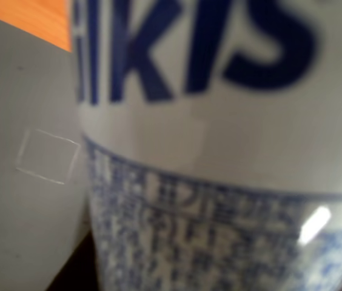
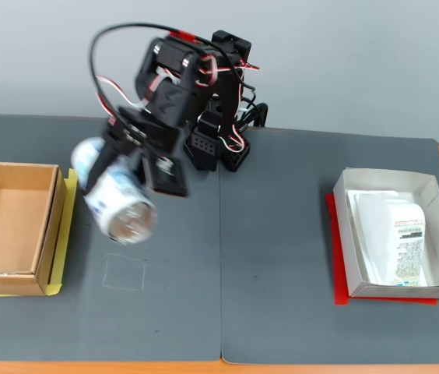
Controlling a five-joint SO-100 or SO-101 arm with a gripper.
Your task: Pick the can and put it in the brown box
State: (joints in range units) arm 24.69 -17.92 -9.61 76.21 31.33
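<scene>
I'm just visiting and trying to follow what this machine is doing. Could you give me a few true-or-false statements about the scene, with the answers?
1. The slim white drink can with blue print is held off the dark grey mat by the gripper. True.
2. The shallow brown cardboard box already holds the can. False: it is empty.
3. The white box on the red sheet holds a white packet with a barcode label. True.
4. The brown box sits at the fixed view's right. False: left.

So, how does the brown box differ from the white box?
The brown box is plain cardboard on a yellow sheet at the fixed view's left; the white box sits on a red sheet at the right. The brown box is empty; the white box holds a white packet with a barcode. Both are open-topped trays on the dark mat.
</scene>
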